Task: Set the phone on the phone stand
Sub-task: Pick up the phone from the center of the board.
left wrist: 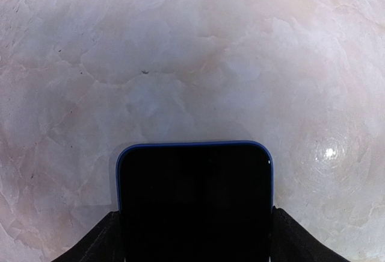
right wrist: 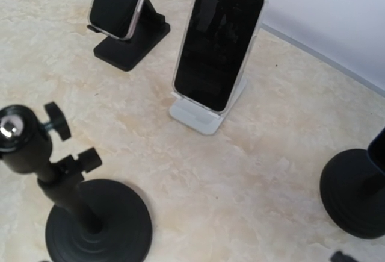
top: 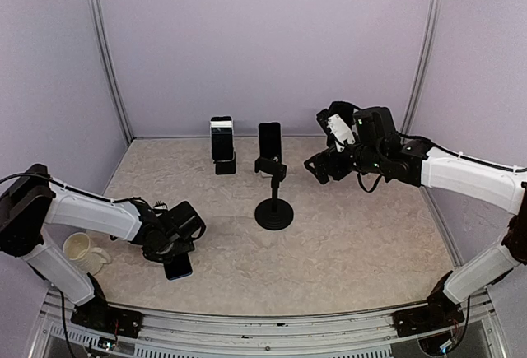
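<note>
1. A pale cup (top: 78, 248) is sitting at the far left, close to the left arm and clear of the work.
2. The left gripper (top: 170, 249) is reaching down to the near left of the table (top: 346, 251). Its fingers (left wrist: 99, 244) are standing one at each long edge of the phone (left wrist: 194, 202), and I cannot tell whether they are pressing on it.
3. The phone is lying flat, dark screen up, well apart from the stands. It is looking like a stiff, thin slab with glossy glass, so probably slippery and easily scratched. Clamping across the blue-rimmed long edges, near mid-length for balance, is looking like the safest hold.
4. At the back, a black wedge stand (right wrist: 129, 39) is carrying a second phone (right wrist: 117, 0) and a white stand (right wrist: 201, 117) a third phone (right wrist: 218, 42).
5. The black pole stand (right wrist: 96, 226) is standing empty mid-table and is likely the target.
6. The right gripper (top: 317, 169) is hovering raised to its right, fingers apart, holding nothing.
</note>
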You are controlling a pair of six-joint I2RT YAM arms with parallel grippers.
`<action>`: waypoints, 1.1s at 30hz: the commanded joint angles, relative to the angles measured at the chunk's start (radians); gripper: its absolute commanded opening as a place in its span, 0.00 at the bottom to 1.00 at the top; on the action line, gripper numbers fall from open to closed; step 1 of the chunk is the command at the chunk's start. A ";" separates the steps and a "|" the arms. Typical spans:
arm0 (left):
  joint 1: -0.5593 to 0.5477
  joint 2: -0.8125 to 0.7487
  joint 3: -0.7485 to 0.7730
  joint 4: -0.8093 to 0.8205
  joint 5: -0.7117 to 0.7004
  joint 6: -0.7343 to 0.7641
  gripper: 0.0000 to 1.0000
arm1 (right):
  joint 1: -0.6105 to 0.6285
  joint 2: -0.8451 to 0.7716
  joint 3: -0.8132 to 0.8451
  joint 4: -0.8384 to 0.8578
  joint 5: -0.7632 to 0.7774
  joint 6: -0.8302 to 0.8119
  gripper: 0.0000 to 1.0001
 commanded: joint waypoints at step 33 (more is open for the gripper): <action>-0.104 -0.147 -0.018 0.246 -0.056 0.264 0.00 | 0.062 -0.048 0.141 -0.084 -0.217 0.080 1.00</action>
